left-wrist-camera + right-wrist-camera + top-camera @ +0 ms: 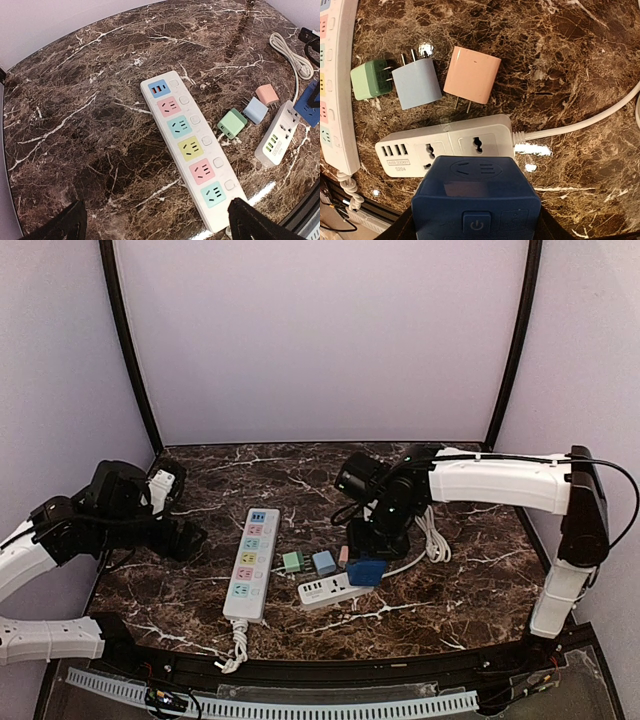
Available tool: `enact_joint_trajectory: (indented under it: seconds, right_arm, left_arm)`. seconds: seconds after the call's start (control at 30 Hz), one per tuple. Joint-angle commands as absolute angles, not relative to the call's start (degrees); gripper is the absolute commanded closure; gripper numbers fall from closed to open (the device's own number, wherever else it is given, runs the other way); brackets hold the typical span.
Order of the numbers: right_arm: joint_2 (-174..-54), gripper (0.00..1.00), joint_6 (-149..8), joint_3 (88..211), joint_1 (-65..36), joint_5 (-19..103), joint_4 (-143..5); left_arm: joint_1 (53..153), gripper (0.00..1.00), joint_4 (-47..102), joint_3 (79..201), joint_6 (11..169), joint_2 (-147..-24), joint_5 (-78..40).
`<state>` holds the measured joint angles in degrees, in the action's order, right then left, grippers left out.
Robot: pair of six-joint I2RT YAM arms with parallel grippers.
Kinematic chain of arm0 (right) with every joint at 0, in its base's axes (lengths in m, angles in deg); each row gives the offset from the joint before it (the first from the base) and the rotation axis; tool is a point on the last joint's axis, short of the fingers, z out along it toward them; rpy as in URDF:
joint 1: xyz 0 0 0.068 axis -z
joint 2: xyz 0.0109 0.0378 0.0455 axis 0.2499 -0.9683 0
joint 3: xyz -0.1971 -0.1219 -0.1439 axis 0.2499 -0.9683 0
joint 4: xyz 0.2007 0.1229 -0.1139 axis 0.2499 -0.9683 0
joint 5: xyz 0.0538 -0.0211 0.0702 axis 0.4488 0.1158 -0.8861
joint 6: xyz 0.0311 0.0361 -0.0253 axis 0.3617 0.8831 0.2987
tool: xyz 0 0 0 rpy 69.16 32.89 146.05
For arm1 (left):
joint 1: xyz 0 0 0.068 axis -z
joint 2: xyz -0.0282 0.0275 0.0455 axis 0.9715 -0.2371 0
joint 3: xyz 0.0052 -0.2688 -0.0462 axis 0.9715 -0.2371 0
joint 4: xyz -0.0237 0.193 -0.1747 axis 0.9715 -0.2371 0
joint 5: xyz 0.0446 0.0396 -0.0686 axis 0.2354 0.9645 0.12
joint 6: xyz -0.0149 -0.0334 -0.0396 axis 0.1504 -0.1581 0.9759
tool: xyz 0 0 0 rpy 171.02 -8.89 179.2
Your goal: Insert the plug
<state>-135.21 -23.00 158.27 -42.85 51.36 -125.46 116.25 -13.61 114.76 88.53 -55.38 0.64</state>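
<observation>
Your right gripper [372,542] clamps the blue plug [476,195], white socket block [445,145] just beyond its fingers. Your left gripper [160,222] gapes wide, power strip [192,150] ahead of its fingers.

Blue plug [476,200] cut off at lower edge, covers part of white socket block [445,142]; long strip [335,85] cropped left.

The table [470,590] looked to me like polished dark marble, glossy with glare spots. I read the long power strip [192,150] and small socket block [445,145] as smooth white plastic, the blue plug [476,197] as matt plastic, the prongs of the peach adapter [472,75] as bare metal
</observation>
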Motion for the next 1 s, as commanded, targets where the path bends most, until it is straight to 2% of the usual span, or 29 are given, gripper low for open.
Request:
enact_joint_trajectory:
  seconds: [0.0,0.97]
  right_arm:
    - [-136.6,1.0,-25.3,160.2,-42.3,51.6,-125.0]
    - [-138.9,1.0,-30.9,160.6,-40.5,50.1,-121.5]
  left_arm:
    - [115.9,0.01,-12.5,113.8,87.8,-54.1,0.9]
    - [115.9,0.01,-12.4,113.2,87.7,-52.3,1.7]
